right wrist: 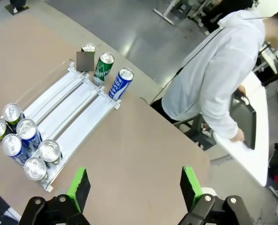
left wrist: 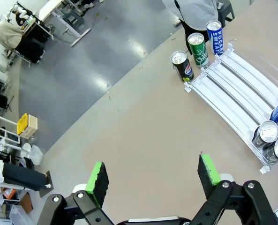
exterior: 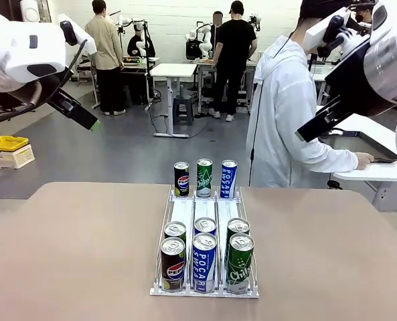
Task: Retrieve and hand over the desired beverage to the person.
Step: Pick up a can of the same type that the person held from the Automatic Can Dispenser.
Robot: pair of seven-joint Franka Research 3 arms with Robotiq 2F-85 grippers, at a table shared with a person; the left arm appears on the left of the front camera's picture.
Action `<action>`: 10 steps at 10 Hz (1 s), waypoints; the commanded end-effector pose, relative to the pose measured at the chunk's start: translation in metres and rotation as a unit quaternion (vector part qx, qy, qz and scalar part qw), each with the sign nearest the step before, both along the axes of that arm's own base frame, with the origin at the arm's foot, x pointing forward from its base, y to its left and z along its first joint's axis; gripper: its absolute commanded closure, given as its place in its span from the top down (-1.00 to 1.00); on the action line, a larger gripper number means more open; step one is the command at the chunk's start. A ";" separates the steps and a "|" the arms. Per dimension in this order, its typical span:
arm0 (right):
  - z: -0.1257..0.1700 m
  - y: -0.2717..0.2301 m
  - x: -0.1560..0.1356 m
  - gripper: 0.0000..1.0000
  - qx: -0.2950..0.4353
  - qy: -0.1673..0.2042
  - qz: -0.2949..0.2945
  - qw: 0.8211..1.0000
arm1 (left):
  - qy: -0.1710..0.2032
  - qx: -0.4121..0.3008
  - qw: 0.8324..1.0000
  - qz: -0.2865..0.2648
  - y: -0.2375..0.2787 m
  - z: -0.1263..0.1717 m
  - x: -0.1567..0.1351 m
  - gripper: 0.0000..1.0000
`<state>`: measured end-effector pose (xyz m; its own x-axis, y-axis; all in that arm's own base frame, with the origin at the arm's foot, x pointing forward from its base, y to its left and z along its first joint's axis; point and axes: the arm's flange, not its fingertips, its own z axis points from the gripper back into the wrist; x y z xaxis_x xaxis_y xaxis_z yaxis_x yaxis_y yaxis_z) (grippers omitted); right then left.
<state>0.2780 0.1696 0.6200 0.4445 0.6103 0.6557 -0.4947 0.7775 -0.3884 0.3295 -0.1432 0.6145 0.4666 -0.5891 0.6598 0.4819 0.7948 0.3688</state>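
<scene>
Presently, both arms are held raised above the table (exterior: 71, 254), well clear of everything on it. The left gripper (left wrist: 153, 177) is seen with its jaws spread fully wide and nothing between the green pads (left wrist: 97, 183); bare tabletop lies beneath it. The right gripper (right wrist: 135, 183) is likewise spread wide and empty, hung over the table's right part. A clear three-lane rack (exterior: 205, 215) is set at the table's middle, running from the robot's side towards the far edge. Nine cans are counted, all upright. At the near end six are packed two deep: near Pepsi can (exterior: 173, 265) in the left lane, near Pocari Sweat can (exterior: 204, 262) in the middle, near green Chilsung can (exterior: 240, 262) on the right, each with another can close behind it. At the far end three are lined up side by side: far Pepsi can (exterior: 181, 179), far green can (exterior: 204, 177), far Pocari Sweat can (exterior: 229, 179); whether they stand on the rack or just past it cannot be told. Which can is wanted cannot be told. The person (exterior: 285, 114), in a white hooded jacket, is placed beyond the far right edge, turned towards a white side desk (exterior: 379, 172), one hand (exterior: 363, 159) laid on it.
</scene>
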 end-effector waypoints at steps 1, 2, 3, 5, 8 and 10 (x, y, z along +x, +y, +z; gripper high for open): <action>0.010 0.002 -0.005 1.00 -0.002 -0.005 0.001 1.000 | -0.007 -0.002 1.000 0.000 0.000 0.007 -0.003 1.00; -0.003 -0.022 -0.006 1.00 0.073 0.079 0.074 0.991 | 0.119 -0.067 0.982 -0.131 0.019 0.000 -0.005 1.00; -0.001 -0.058 0.000 1.00 0.147 0.146 0.113 0.972 | 0.204 -0.142 0.947 -0.203 0.047 0.010 0.000 1.00; 0.007 -0.117 0.002 1.00 0.206 0.205 0.128 0.948 | 0.282 -0.226 0.904 -0.229 0.113 0.021 0.009 1.00; 0.013 -0.201 0.013 1.00 0.301 0.176 0.044 0.936 | 0.271 -0.293 0.899 -0.178 0.183 0.024 0.011 1.00; 0.008 -0.248 0.009 1.00 0.344 0.156 -0.006 0.926 | 0.254 -0.327 0.897 -0.152 0.219 0.022 0.001 1.00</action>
